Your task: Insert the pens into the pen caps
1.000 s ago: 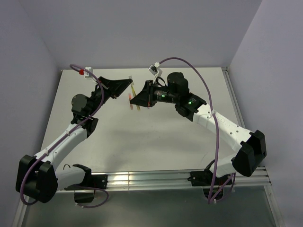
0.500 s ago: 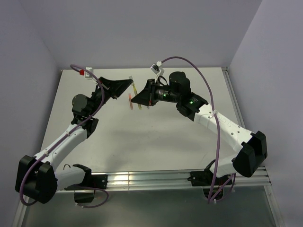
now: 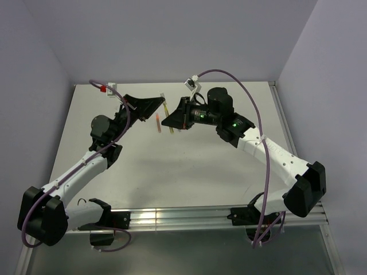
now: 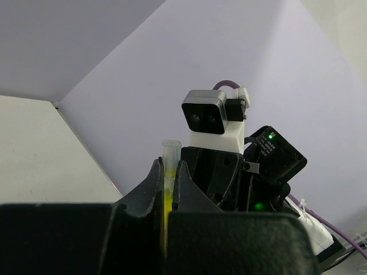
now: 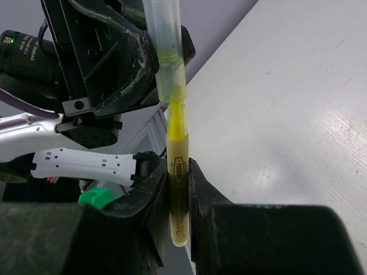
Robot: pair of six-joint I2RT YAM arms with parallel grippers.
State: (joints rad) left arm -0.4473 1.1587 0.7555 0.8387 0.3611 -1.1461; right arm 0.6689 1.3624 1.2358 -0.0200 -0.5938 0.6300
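Observation:
My left gripper (image 3: 159, 102) is shut on the cream-yellow cap (image 3: 163, 102), held above the table's far middle. The left wrist view shows the cap (image 4: 170, 150) sticking up between the fingers of the left gripper (image 4: 168, 169). My right gripper (image 3: 168, 121) is shut on the yellow-green pen (image 3: 171, 127). In the right wrist view the pen (image 5: 178, 149) stands between the fingers of the right gripper (image 5: 178, 167), its tip at the mouth of the cap (image 5: 166, 51). An orange-red pen (image 3: 157, 122) lies on the table below. The other pen and caps are hidden.
The grey table (image 3: 189, 166) ends at a metal rail (image 3: 189, 217) in front and at a raised strip (image 3: 282, 123) on the right. Purple walls close the back and sides. A red-and-white clip (image 3: 104, 87) hangs on the left arm's cable.
The right gripper has moved only slightly to the right with the yellow-green pen, bringing its tip to the cap. The left gripper has shifted slightly right with the cap.

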